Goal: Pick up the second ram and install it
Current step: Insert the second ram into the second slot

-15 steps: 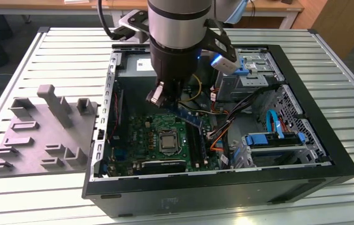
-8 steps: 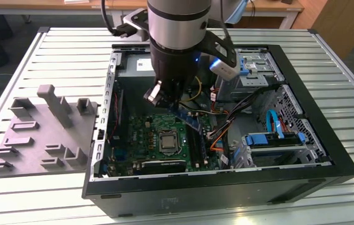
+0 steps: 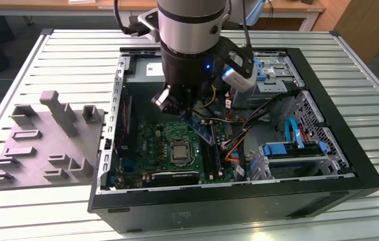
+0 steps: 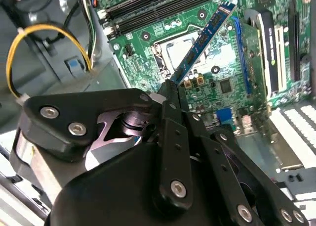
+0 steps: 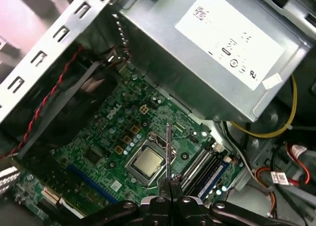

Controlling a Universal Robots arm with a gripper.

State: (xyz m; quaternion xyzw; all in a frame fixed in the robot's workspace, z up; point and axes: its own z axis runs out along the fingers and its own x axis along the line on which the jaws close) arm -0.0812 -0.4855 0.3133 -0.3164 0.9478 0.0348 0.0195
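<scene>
In the exterior view, the gripper (image 3: 191, 114) hangs inside the open computer case (image 3: 337, 193), above the green motherboard (image 3: 150, 143). Its jaws are clamped on one end of the second ram (image 3: 205, 133). The stick's long axis slopes down from the fingers, toward the board and the exterior view's right. It passes just beside the silver socket (image 3: 177, 150). The grey fixture (image 3: 48, 135) stands outside the case, well apart.

In the second wrist view, the fingers (image 4: 170, 107) press together on the near end of the blue stick (image 4: 205, 40). It points away from them over the socket (image 4: 190, 50).

In the first wrist view, the stick (image 5: 168, 152) shows edge-on as a thin line. It rises from the gripper (image 5: 169, 186), and the grey power supply (image 5: 212, 53) lies beyond.
</scene>
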